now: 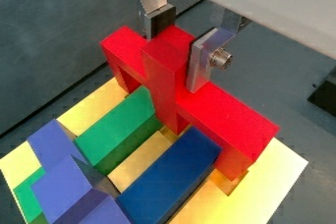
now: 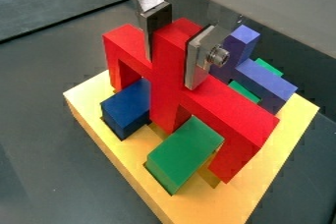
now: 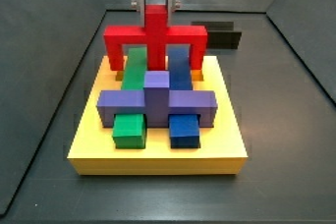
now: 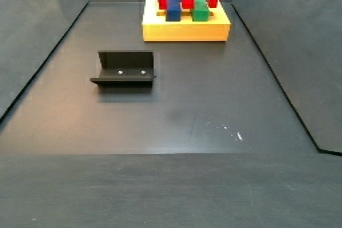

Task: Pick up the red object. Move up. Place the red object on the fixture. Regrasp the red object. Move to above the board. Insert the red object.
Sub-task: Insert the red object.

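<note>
Nearest the lens in a side view, bare dark floor, then the fixture point(image 4: 124, 69) left of centre, standing alone and well apart from the board point(image 4: 186, 28) at the upper middle of that frame. In a side view from the front, the board point(image 3: 157, 147) filling the centre, with a purple block point(image 3: 156, 97) lying crosswise on top, a green bar point(image 3: 129, 128) and a blue bar point(image 3: 186, 128) poking out beneath it toward the lens. Behind the purple block, the red object point(image 3: 156, 41) held just above the far part of the board, prongs down astride the green and blue bars, upright stem rising at its middle. Above it, the gripper point(image 3: 156, 6) at the top centre of the frame, silver fingers closed on the stem's upper end. In both wrist views, the fingers point(image 1: 206, 57) point(image 2: 199, 59) pressed flat against opposite faces of the red stem point(image 1: 167, 61) point(image 2: 167, 66), jaws narrowed to the stem's width, nothing else between them. Behind the board, the dark fixture, partly hidden.
</note>
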